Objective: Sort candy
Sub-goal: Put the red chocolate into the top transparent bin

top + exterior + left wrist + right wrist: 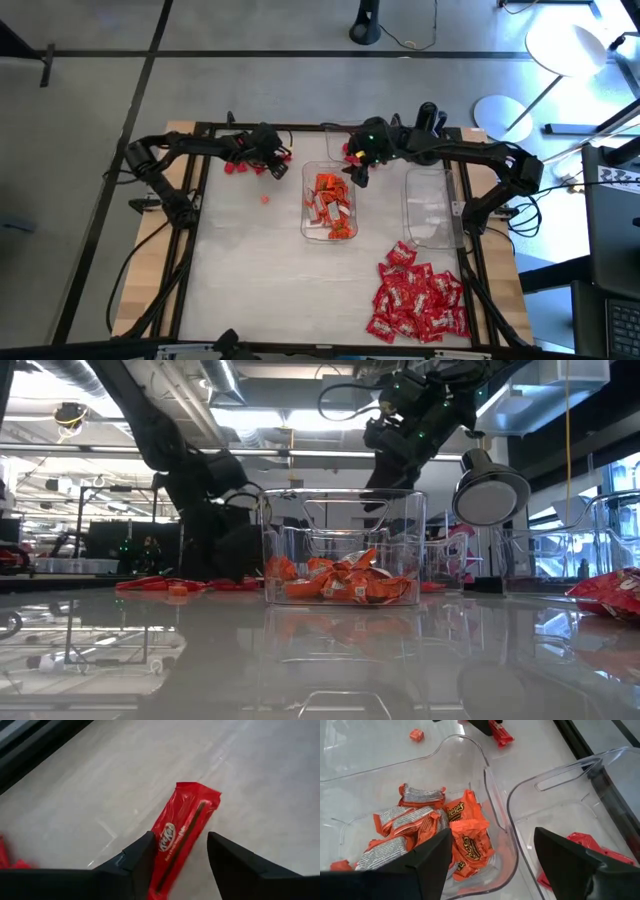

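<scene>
Sorting half done: orange candy (pixel 330 205) fills one tray (pixel 308 228); the left hand (pixel 180 852), open, straddles a red bar (pixel 182 832); the right hand (pixel 492 852) hovers open, empty; a red pile (pixel 420 300) waits.

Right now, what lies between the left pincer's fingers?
In the left wrist view, a red candy bar lies flat on the table between the open left pincer fingers, not yet gripped.
</scene>
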`<state>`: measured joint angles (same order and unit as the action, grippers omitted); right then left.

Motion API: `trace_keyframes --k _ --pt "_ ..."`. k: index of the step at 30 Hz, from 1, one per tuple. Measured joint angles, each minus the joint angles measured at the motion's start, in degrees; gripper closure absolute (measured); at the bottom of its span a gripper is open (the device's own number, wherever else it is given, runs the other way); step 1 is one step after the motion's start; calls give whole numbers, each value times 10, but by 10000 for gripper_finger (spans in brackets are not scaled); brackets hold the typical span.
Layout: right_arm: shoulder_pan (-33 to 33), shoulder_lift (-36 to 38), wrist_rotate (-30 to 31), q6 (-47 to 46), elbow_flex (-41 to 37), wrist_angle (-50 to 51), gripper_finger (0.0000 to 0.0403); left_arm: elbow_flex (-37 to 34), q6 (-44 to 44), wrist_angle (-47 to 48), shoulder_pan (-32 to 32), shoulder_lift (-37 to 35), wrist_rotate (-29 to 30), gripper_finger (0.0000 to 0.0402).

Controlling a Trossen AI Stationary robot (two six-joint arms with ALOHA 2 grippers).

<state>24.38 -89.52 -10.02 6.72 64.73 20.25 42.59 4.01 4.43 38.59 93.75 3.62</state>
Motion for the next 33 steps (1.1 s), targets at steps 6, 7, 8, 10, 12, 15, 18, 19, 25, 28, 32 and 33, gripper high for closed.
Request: trace_keyframes --k 6,7,8,10,12,15,18,19,25,28,32,33 --pt "0 0 0 -2 0 4 123 2 0 -20 5 30 13 257" --pt "0 0 0 -2 0 4 123 3 0 -20 5 31 13 262" --pt "0 0 0 -2 0 5 123 2 0 -20 5 31 13 268" --pt "0 0 0 -3 0 6 123 2 -6 -21 5 31 14 282" --pt "0 0 0 -3 0 6 123 2 -15 -21 5 31 13 298" --pt "0 0 0 -2 0 5 123 2 -15 -20 5 30 13 317" --pt "0 0 0 -2 0 5 123 1 -8 -16 3 19 11 327" --pt "0 0 0 -2 0 6 123 1 -4 -13 1 11 10 328" --pt "0 0 0 -2 0 9 123 -1 11 15 -27 -54 5 331" --pt "0 0 -1 -2 0 5 123 -1 20 43 -48 -89 5 341" --pt "-4 0 -13 -2 0 -4 123 -1 39 62 -87 -141 -10 358" --pt "-5 0 -24 -2 0 -10 123 -1 45 62 -98 -152 -18 363"
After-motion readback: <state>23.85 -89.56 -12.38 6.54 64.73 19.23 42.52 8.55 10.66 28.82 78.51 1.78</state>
